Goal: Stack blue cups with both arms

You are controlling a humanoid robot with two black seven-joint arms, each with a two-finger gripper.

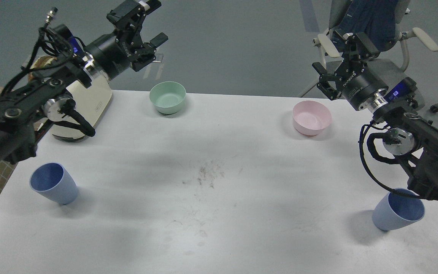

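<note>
Two blue cups are seen upright on the white desk (219, 213), well apart: the left cup (53, 183) near the left edge, the right cup (398, 209) near the right. Both pincers, left pincer (154, 21) and right pincer (338, 57), are held high, spread and empty. The approach step is judged in hand; each arm must be lowered to its nearer cup.

A: Where do you have room?

B: The middle of the white table (219, 160) lies bare between both blue cups, so you can pass there.

A: And what blocks you?

B: The green bowl (167, 97) and pink bowl (311, 117) stand along the far edge. A cream appliance (86, 102) crowds the far left corner. The left cup (53, 183) stands apart; the right cup (397, 210) sits just under your right arm's links.
</note>
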